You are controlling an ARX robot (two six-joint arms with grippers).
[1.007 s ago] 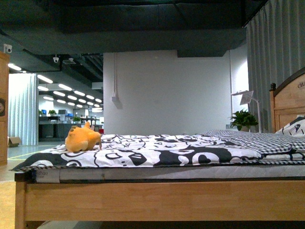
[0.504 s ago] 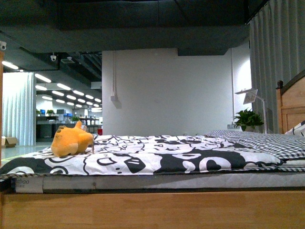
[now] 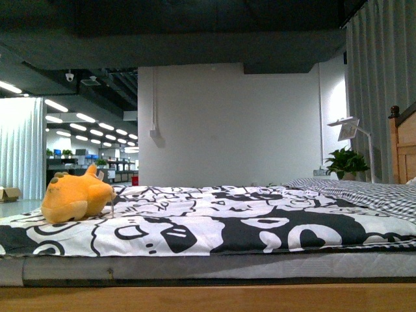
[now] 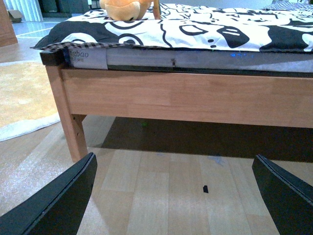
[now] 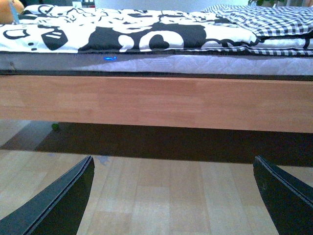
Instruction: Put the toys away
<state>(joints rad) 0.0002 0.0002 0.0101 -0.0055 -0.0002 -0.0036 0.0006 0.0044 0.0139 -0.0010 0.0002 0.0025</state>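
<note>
The orange-yellow plush toy [image 3: 77, 200] lay on the black-and-white patterned cover [image 3: 214, 224] near the left end of the bed, well back from the wooden rail [image 4: 186, 100] that ran along the near side. In the front view its long axis ran roughly across the picture, in line with that rail. The body rested flat on the cover with one pointed ear sticking straight up, towards its right-hand end. I could not tell which end carried the face. The left wrist view caught only its lower part at the frame's edge, above the bed's corner leg [image 4: 73, 132], with a pale rug [image 4: 19, 98] on the floor beside it. The right wrist view showed only a sliver of orange. Further right on the bed lay a checked blanket [image 3: 370, 195], and beyond it stood a potted plant [image 3: 348, 162] and a white lamp [image 3: 351, 128]. The left gripper [image 4: 174, 161] and the right gripper [image 5: 173, 161] both hung low over the wooden floor [image 5: 161, 191] before the bed, jaws spread wide and holding nothing, well apart from the toy.
</note>
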